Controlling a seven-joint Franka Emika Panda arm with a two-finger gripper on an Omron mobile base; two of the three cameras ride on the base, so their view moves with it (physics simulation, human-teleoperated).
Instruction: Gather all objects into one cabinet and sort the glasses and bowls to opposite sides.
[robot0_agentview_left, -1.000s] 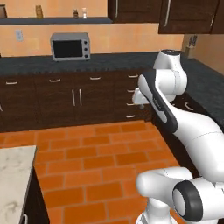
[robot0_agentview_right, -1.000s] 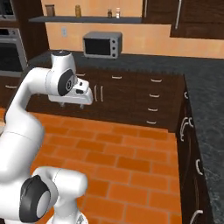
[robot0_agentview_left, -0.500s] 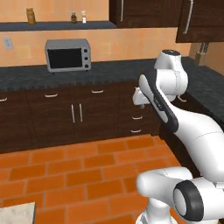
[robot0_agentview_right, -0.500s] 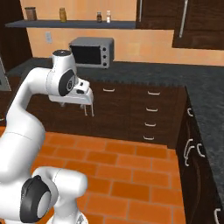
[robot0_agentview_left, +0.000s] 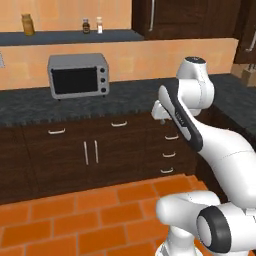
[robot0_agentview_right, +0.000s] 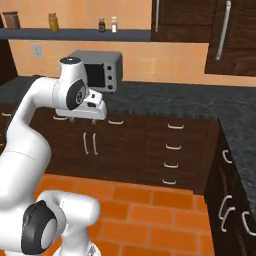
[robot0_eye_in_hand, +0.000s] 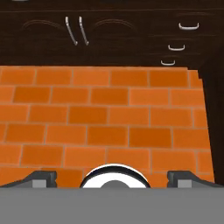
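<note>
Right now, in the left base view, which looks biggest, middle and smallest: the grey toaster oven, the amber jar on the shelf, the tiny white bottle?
1. Grey toaster oven, easily biggest.
2. Amber jar.
3. Tiny white bottle, slimmer, though close in height.

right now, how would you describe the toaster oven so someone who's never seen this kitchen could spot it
Find the dark speckled counter running along the orange back wall, above the dark brown drawer cabinets. The toaster oven sits on it, below the shelf of small jars. It is the one boxy silver-grey appliance there, with a black glass door and knobs down its right side.
</note>
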